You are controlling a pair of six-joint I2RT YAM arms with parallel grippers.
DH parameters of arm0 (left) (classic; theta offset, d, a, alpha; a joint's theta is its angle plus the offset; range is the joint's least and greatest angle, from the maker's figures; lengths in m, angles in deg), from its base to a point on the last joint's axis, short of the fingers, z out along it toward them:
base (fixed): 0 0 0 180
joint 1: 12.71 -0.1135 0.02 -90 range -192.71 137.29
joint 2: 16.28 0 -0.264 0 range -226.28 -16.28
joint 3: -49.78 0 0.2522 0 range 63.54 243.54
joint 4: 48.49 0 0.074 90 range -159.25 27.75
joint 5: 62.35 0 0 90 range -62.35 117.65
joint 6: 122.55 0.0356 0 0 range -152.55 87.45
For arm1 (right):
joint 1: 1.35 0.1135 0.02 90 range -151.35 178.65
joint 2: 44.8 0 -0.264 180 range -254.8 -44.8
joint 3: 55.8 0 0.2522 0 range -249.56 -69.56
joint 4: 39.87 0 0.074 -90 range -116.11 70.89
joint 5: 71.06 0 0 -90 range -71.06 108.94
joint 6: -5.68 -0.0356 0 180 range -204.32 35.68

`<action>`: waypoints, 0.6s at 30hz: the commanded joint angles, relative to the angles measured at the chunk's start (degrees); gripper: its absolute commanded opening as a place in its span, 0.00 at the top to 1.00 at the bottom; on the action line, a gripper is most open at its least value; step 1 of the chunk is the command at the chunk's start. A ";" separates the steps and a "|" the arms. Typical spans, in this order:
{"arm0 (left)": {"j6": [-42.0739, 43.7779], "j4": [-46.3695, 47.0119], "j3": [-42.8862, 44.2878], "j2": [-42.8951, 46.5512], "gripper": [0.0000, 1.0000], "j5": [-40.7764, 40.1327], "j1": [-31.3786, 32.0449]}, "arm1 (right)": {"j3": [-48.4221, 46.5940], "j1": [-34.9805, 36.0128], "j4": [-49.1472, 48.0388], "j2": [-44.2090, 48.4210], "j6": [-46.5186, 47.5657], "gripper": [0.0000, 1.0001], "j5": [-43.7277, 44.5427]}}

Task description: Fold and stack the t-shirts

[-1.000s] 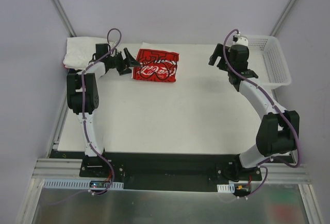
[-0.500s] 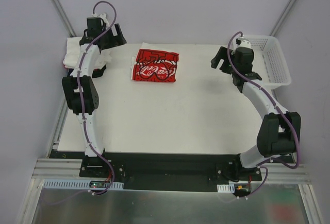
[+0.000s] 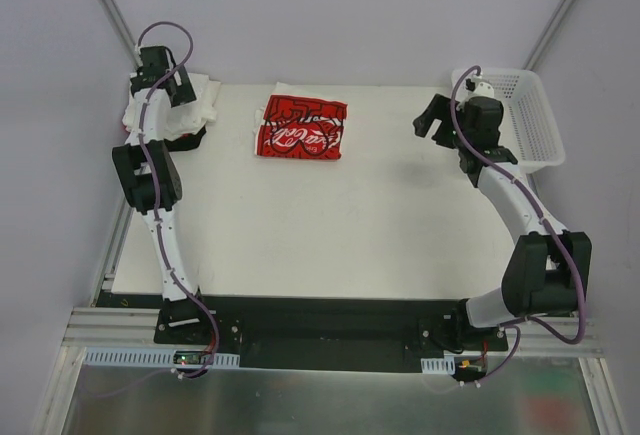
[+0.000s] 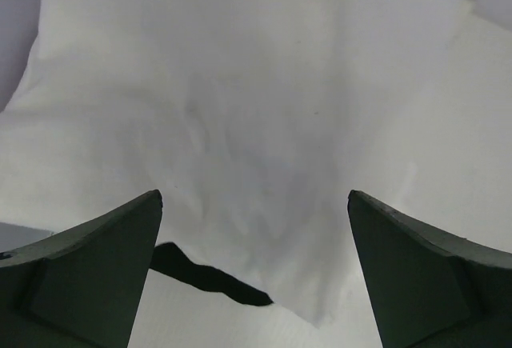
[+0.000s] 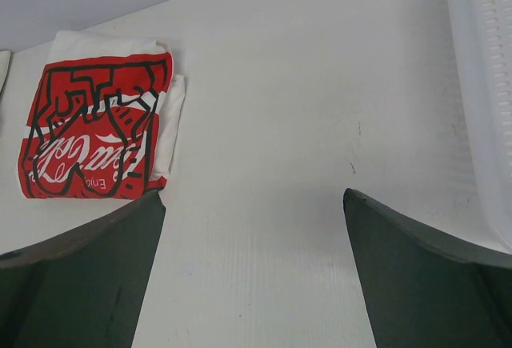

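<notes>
1. The left hand (image 3: pixel 183 92) hangs over the far left corner of the white counter (image 3: pixel 330 225). Its fingers are spread wide with nothing between them.
2. Directly under that hand lies a stack of white cloth t-shirts (image 3: pixel 205 107). In the left wrist view this stack (image 4: pixel 240 84) fills most of the picture, smooth with faint creases.
3. A strip of black cloth (image 3: pixel 190 136) shows from under the near edge of the white stack; the left wrist view shows it (image 4: pixel 208 278) as a dark sliver beneath the white fabric.
4. A red folded cloth t-shirt with white printed lettering (image 3: pixel 302 128) lies flat at the far middle of the counter, just right of the stack and apart from it.
5. The red shirt rests on a white folded cloth (image 3: pixel 283 90), whose edges show along its far and right sides in the right wrist view (image 5: pixel 170 120).
6. The right hand (image 3: pixel 432 117) hovers over the bare counter on the right, fingers spread apart and holding nothing, well apart from the red shirt (image 5: pixel 92 128).
7. A white plastic mesh basket (image 3: pixel 535 115) stands at the far right corner, beside the right hand.
</notes>
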 commanded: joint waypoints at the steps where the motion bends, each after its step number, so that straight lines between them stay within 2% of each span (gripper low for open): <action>1: -1.12 -4.20 6.71 -5.03 0.01 -0.88 -2.48 | 0.13 -0.57 -0.09 2.36 -0.88 0.04 -2.39; 3: -1.39 -6.05 9.08 -7.32 0.01 0.36 -3.27 | 0.13 -0.84 0.52 2.45 -1.31 0.04 -2.65; 7: -2.53 -8.59 7.96 -7.94 0.01 0.89 -4.42 | 0.40 -1.28 0.70 3.15 -2.98 0.04 -4.14; 18: -8.15 -18.53 -3.46 -4.78 0.01 3.60 -4.50 | -4.16 -5.76 2.20 6.14 -6.85 0.04 -6.26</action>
